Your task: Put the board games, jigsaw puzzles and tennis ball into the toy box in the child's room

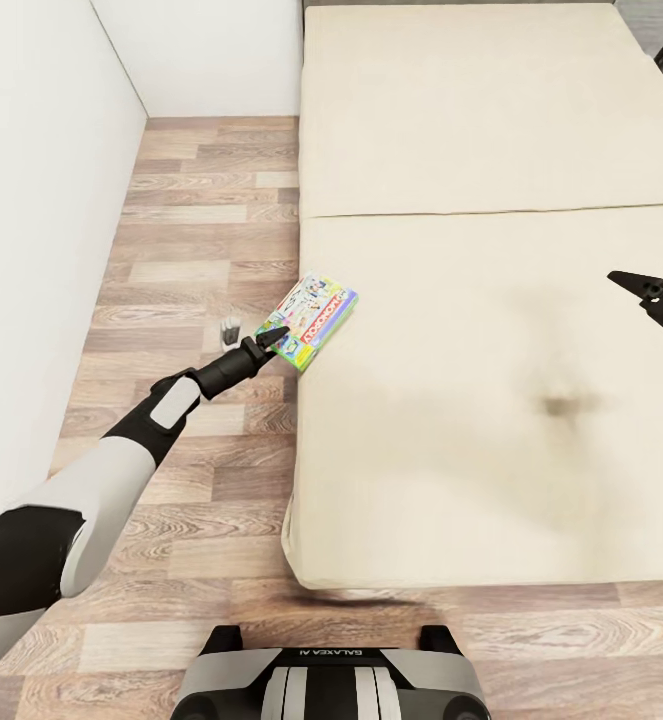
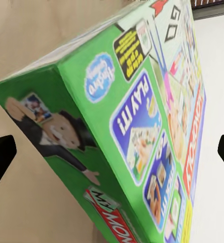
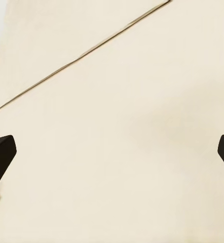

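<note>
The white-and-green Monopoly board game box lies at the left edge of the cream-mattressed bed. The left hand, arm outstretched, reaches its near corner, fingers spread wide. The right hand hovers released over the mattress.

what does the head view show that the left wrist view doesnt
Head view alone: the wood plank floor, the white wall, the right gripper over the bed, the robot's base, and the box overhanging the mattress edge.

Left wrist view alone: the box's green side close up, with the cartoon man and the PLAY IT! panel, between wide-apart jaws.

Both: the Monopoly box, the cream bed, and the left gripper.
</note>
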{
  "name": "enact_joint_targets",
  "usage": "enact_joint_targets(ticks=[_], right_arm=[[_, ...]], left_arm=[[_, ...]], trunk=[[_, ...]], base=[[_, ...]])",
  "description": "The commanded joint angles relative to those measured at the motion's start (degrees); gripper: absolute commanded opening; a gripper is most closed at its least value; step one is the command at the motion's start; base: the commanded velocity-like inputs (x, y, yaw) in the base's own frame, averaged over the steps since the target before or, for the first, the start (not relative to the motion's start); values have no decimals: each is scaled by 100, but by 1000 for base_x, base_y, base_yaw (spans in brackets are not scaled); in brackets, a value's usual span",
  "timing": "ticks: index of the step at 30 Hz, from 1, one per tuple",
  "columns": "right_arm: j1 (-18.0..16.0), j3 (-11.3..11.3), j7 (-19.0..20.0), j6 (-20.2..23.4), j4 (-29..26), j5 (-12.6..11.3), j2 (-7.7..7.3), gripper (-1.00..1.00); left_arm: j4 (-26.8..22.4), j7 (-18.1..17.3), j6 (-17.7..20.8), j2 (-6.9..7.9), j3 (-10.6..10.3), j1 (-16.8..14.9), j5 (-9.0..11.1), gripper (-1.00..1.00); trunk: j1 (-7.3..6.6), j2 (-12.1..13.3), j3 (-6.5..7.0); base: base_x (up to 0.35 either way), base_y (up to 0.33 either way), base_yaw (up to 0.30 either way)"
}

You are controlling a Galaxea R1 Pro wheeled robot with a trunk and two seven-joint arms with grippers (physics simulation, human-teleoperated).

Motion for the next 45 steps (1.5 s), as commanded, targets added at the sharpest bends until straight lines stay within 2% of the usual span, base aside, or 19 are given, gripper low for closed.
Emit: enact_joint_targets(ticks=[1, 45], right_arm=[[-5, -8, 60, 28, -1, 55, 0, 100], [38, -24, 79, 28, -1, 55, -27, 100]], left_arm=[[1, 4, 43, 5, -26, -10, 58, 100], [28, 49, 40, 2, -38, -121, 52, 100]], trunk=[[0, -1, -2], [0, -1, -2]], base=[[0, 0, 0], [0, 0, 0]])
